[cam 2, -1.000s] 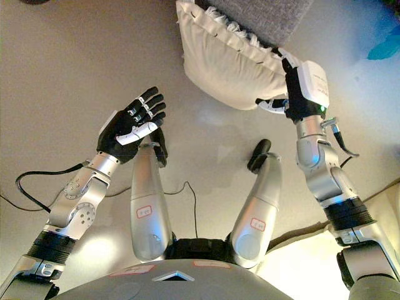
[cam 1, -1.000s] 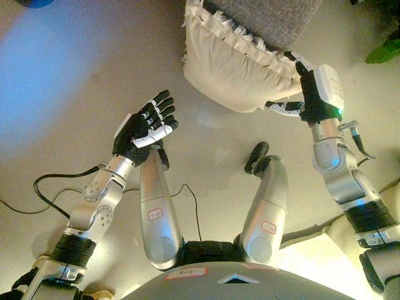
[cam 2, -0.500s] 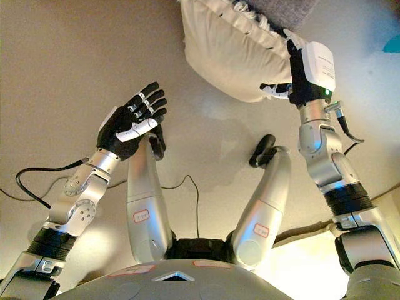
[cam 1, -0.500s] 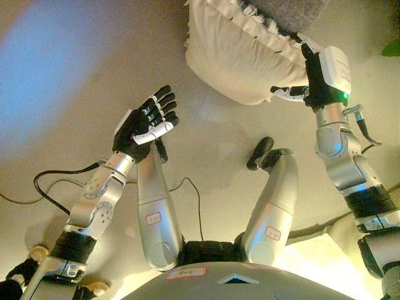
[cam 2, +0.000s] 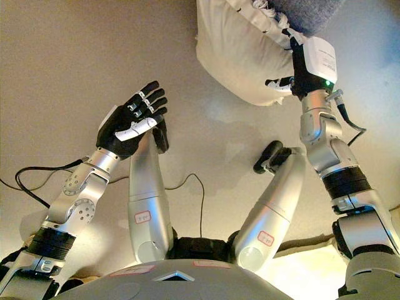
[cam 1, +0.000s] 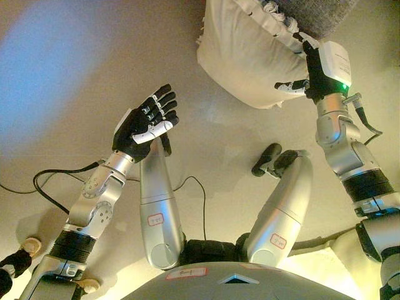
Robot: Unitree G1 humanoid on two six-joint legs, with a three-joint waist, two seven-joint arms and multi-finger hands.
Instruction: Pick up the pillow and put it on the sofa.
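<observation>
A cream pillow with a frilled edge [cam 1: 250,53] rests on the floor at the top centre. My right hand [cam 1: 309,78] is open at its right edge, thumb under the cloth and fingers over the frill. A grey upholstered sofa corner [cam 1: 319,12] shows at the top right, just behind the pillow's upper edge. My left hand [cam 1: 147,122] is open and empty, palm up, to the left of and below the pillow, not touching it.
The floor [cam 1: 75,75] is bare beige to the left and below the pillow. A cream cushion or cloth [cam 1: 350,256] lies at the lower right corner.
The view has shifted, so the pillow and right hand now sit further right and higher. The right hand stays open at the pillow's edge. The left hand stays open and barely moves.
</observation>
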